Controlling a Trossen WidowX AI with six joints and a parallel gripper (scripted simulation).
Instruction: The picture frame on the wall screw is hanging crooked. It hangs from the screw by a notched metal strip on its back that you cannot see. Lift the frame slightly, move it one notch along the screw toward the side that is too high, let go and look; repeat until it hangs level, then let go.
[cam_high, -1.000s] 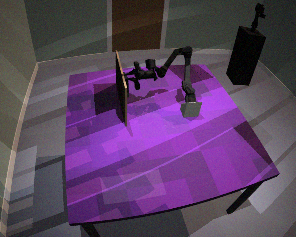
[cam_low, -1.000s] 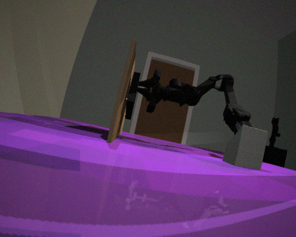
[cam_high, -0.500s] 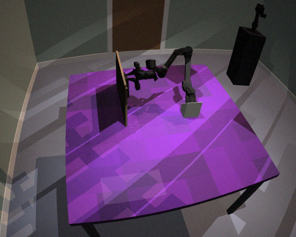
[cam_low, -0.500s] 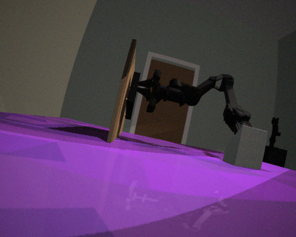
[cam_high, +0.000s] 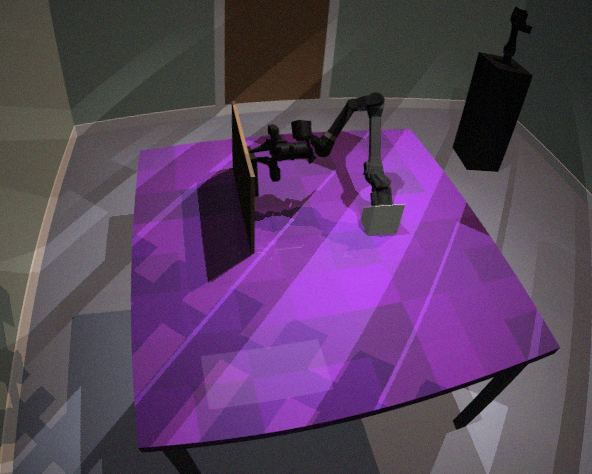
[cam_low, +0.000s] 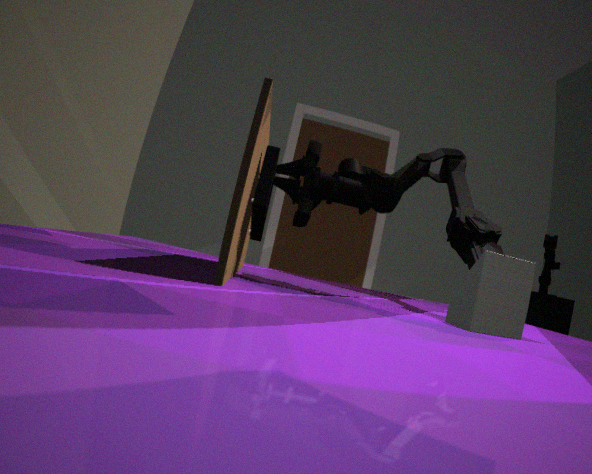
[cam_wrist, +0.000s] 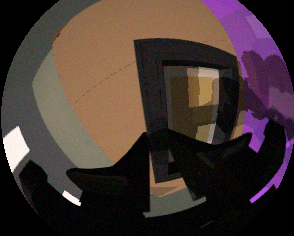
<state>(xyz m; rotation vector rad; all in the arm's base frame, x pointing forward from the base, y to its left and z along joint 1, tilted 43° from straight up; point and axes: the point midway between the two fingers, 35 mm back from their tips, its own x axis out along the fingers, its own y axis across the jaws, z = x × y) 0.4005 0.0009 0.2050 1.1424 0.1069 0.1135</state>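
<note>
The picture frame (cam_high: 256, 186) (cam_low: 266, 192) (cam_wrist: 151, 102) is dark with a reflecting pane and stands in front of the upright wooden panel (cam_low: 247, 165) (cam_wrist: 100, 60). The exterior view shows it nearly edge-on. My gripper (cam_high: 251, 154) (cam_low: 278, 173) (cam_wrist: 156, 133) is shut on the frame's bar at the left in the wrist view, near that bar's lower end there. The fingers hide part of the frame. The screw and the notched strip are hidden behind the frame. The frame looks tilted in the wrist view, but its true tilt cannot be told from these angles.
The panel stands on the purple table (cam_high: 340, 285) (cam_low: 350, 360). My arm reaches over from a grey block (cam_high: 382, 220) (cam_low: 500, 300). A black pedestal (cam_high: 492, 115) with a small dark device stands beyond the table, and a brown door (cam_high: 275, 50) (cam_low: 330, 210) is in the back wall.
</note>
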